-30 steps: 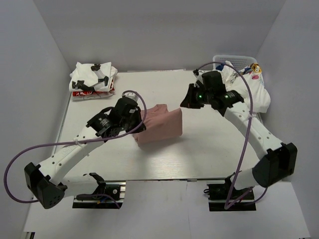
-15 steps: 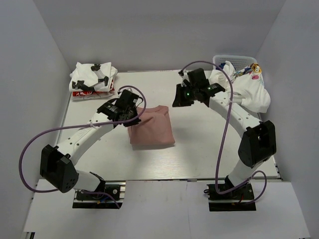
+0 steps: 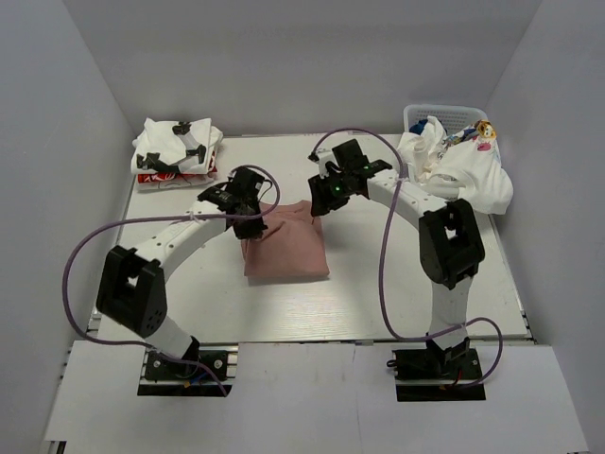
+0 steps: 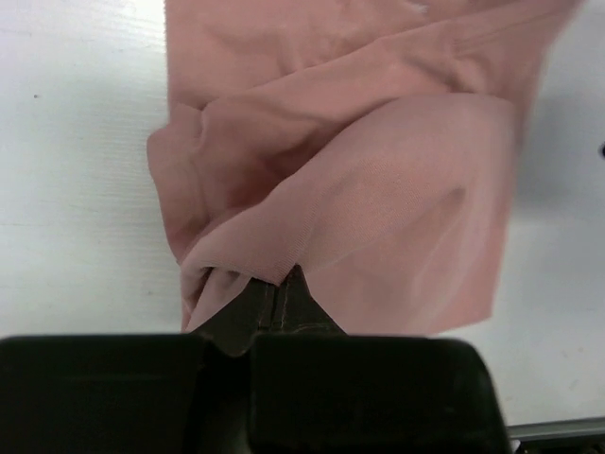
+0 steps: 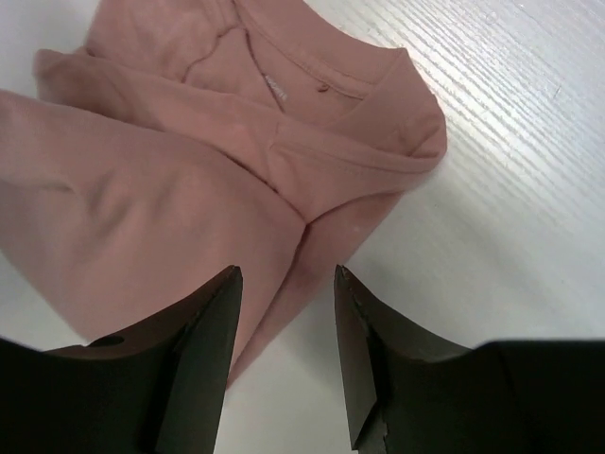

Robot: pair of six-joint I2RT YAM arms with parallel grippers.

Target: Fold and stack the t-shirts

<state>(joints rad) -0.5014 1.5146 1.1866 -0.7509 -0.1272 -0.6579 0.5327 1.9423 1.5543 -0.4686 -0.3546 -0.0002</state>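
Observation:
A dusty-pink t-shirt (image 3: pixel 284 248) lies folded in a rough rectangle at the middle of the table. My left gripper (image 3: pixel 253 210) is at its far left corner, shut on a fold of the pink cloth (image 4: pixel 378 189); the cloth bunches right at the closed tips of the left gripper (image 4: pixel 279 288). My right gripper (image 3: pixel 319 203) hovers at the shirt's far right corner. In the right wrist view the right gripper (image 5: pixel 286 274) is open, with nothing between its fingers, above the shirt's edge (image 5: pixel 170 189) near the collar.
A stack of folded white t-shirts (image 3: pixel 175 151) with black and red prints sits at the back left. A heap of loose white t-shirts (image 3: pixel 468 170) spills from a white mesh basket (image 3: pixel 444 111) at the back right.
The raised pink shirt has come down flat. My left gripper moved down with its edge. My right gripper moved left to the shirt and opened.

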